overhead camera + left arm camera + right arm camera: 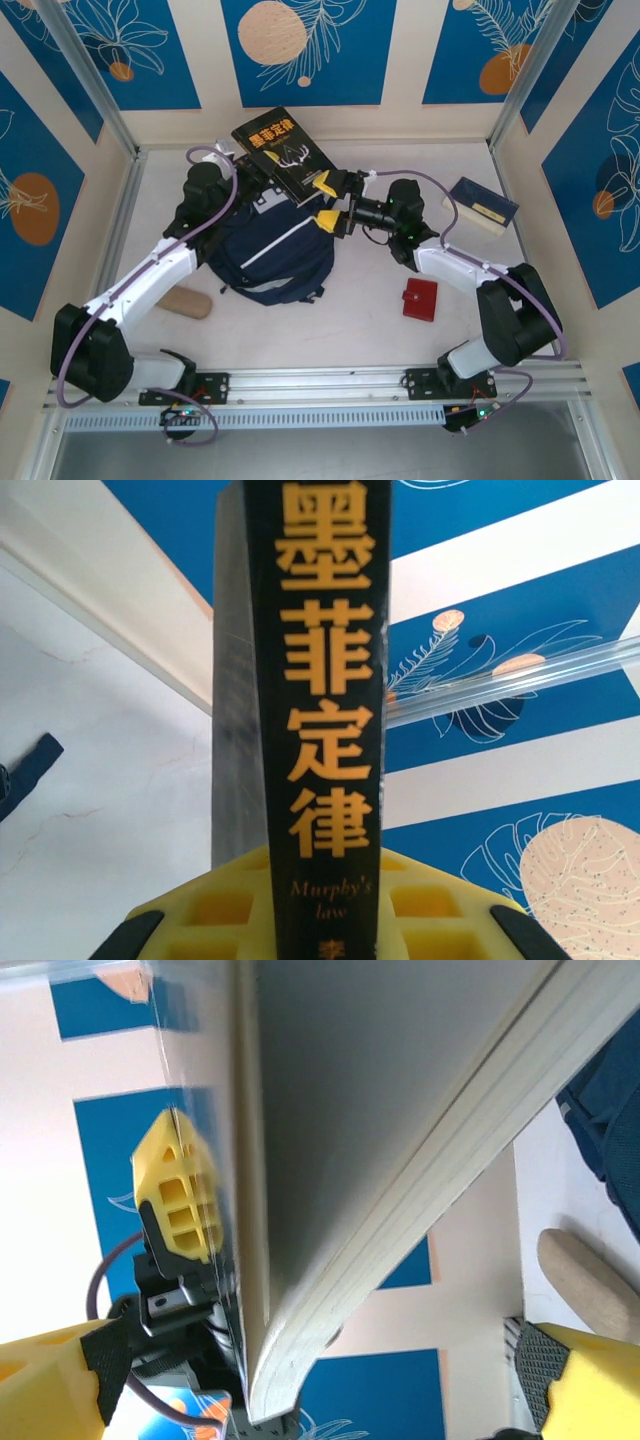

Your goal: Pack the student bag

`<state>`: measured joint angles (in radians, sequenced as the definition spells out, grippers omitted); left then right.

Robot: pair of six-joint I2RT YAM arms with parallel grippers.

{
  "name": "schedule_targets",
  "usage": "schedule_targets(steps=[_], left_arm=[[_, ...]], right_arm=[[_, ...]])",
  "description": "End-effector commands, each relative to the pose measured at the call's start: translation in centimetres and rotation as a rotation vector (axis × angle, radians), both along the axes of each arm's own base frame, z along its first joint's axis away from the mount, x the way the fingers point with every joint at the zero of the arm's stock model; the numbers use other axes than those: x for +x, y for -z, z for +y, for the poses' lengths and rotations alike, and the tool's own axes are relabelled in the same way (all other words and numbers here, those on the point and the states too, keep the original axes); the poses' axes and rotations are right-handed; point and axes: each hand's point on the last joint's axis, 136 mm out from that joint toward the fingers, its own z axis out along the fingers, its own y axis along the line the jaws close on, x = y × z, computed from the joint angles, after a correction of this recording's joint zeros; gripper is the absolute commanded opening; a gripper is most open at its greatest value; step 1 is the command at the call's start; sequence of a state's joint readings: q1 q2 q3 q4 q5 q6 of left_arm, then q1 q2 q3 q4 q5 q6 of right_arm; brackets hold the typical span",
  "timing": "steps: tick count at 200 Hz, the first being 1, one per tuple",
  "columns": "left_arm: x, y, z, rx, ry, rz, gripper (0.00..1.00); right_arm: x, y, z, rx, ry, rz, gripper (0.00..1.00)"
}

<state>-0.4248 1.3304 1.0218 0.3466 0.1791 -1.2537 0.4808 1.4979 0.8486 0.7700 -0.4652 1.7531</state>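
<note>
While the left gripper (320,920) pinches a black book (283,155) above the student bag (270,255), the right gripper (326,202) stands spread wide at the book's edge.
We see the book's spine lettered in gold, with "Murphy's law" beneath. The bag lies mid-worktop between both arms, under the book. The book's edge sits between the right fingers (575,1380), neither pressed against it. A red wallet (420,298) lies right of the bag, a wooden piece (185,302) left.
</note>
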Motion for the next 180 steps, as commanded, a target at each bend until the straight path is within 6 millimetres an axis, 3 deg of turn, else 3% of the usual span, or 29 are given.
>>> schedule_targets(steps=[1,39,77,180], left_arm=[[-0.3,-4.6,-0.1,-0.105,0.021,-0.123,0.0],[-0.3,-4.1,-0.1,-0.113,0.015,-0.106,0.0],[-0.4,-3.8,0.0,-0.11,0.01,-0.091,0.0],[-0.5,-2.4,0.1,-0.091,0.008,-0.047,0.02]], right_arm=[[1.3,-1.2,0.0,0.086,0.072,0.016,1.0],[3.2,-1.8,-0.2,0.137,0.117,0.023,0.98],[3.9,-1.9,-0.2,0.156,0.138,0.033,0.89],[3.8,-4.0,-1.2,0.213,0.149,-0.023,0.32]])
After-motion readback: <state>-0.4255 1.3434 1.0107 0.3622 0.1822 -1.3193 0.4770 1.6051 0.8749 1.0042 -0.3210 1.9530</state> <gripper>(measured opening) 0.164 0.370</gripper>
